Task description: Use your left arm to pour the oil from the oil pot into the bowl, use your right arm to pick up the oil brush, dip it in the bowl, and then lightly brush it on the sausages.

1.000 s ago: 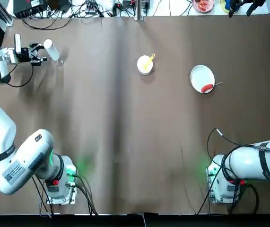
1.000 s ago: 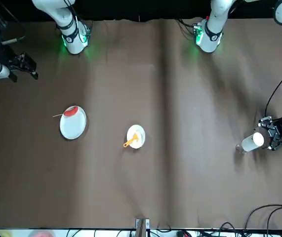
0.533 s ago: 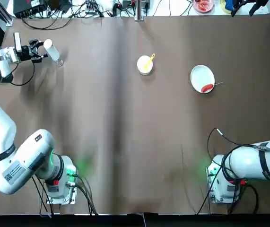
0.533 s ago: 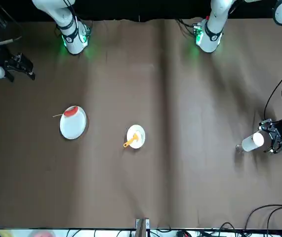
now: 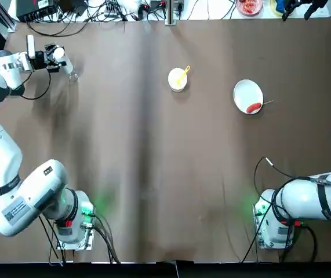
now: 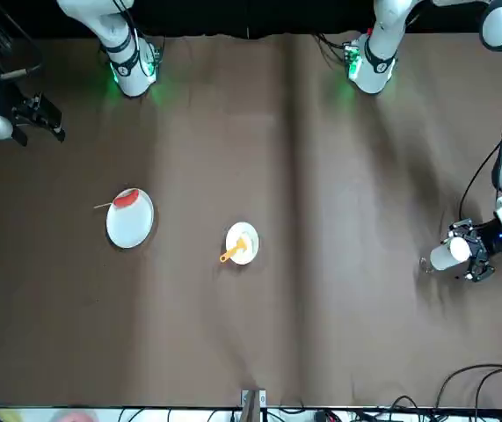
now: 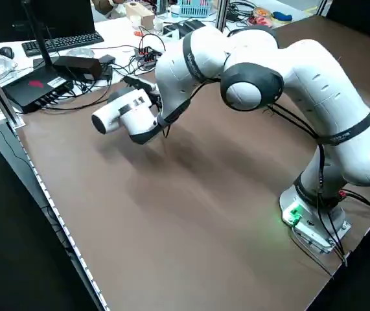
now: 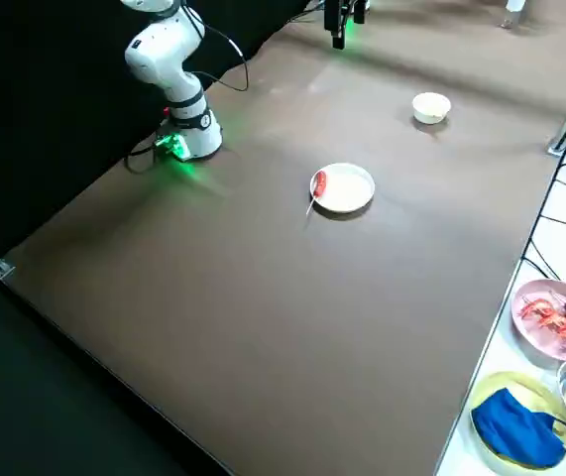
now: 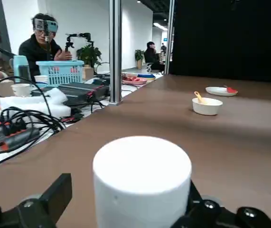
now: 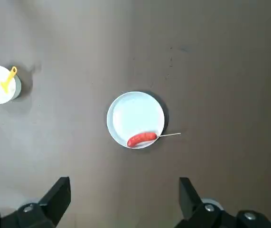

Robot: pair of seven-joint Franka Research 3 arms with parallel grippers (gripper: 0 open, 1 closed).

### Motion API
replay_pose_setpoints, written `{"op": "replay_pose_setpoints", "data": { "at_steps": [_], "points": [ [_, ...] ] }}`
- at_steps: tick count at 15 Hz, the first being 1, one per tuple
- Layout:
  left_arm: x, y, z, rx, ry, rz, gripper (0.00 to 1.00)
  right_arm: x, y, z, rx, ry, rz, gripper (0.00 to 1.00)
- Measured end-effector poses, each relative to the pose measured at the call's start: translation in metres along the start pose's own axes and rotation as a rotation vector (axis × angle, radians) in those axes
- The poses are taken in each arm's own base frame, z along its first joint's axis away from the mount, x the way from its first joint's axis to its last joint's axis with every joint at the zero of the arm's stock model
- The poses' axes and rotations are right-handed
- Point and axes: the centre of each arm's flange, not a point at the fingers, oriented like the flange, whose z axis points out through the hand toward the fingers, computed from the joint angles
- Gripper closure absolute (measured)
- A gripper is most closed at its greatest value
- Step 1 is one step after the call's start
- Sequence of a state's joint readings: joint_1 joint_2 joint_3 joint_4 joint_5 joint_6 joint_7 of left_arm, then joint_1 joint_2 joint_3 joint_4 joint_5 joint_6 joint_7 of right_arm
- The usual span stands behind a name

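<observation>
Sideways, oil pot toward bowl

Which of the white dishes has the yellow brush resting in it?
The small round white bowl mid-table holds the yellow-orange brush; the larger flat white plate carries the red sausage.

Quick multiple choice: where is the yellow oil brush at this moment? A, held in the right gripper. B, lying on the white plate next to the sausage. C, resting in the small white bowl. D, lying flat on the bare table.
C: the oil brush rests in the bowl with its handle over the rim, while the right gripper hangs open and empty above the plate.
</observation>
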State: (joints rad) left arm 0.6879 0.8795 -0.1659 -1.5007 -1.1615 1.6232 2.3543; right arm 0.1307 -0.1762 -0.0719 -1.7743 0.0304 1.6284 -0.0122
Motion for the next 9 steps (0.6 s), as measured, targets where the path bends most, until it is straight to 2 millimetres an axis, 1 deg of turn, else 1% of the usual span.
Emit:
{"op": "replay_pose_setpoints", "data": {
  "at_steps": [2,3,5,7,9],
  "points": [
    [-0.002,0.003,0.016,-0.024,-0.002,-0.012,0.01,0.000,0.000,0.000,0.000,-0.002,0.000,0.00],
    [-0.005,0.005,0.021,-0.030,-0.004,-0.020,0.01,0.000,-0.001,0.000,0.000,-0.003,-0.002,0.00],
    [-0.010,0.008,0.018,-0.027,-0.008,-0.030,0.01,0.000,-0.006,0.000,0.000,-0.003,-0.012,0.00],
    [-0.012,0.008,0.011,-0.017,-0.010,-0.033,0.00,0.000,-0.011,0.001,0.000,-0.003,-0.021,0.00],
    [-0.013,0.008,0.009,-0.013,-0.010,-0.034,0.01,0.000,-0.014,0.001,0.000,-0.004,-0.027,0.00]
  ]
}}
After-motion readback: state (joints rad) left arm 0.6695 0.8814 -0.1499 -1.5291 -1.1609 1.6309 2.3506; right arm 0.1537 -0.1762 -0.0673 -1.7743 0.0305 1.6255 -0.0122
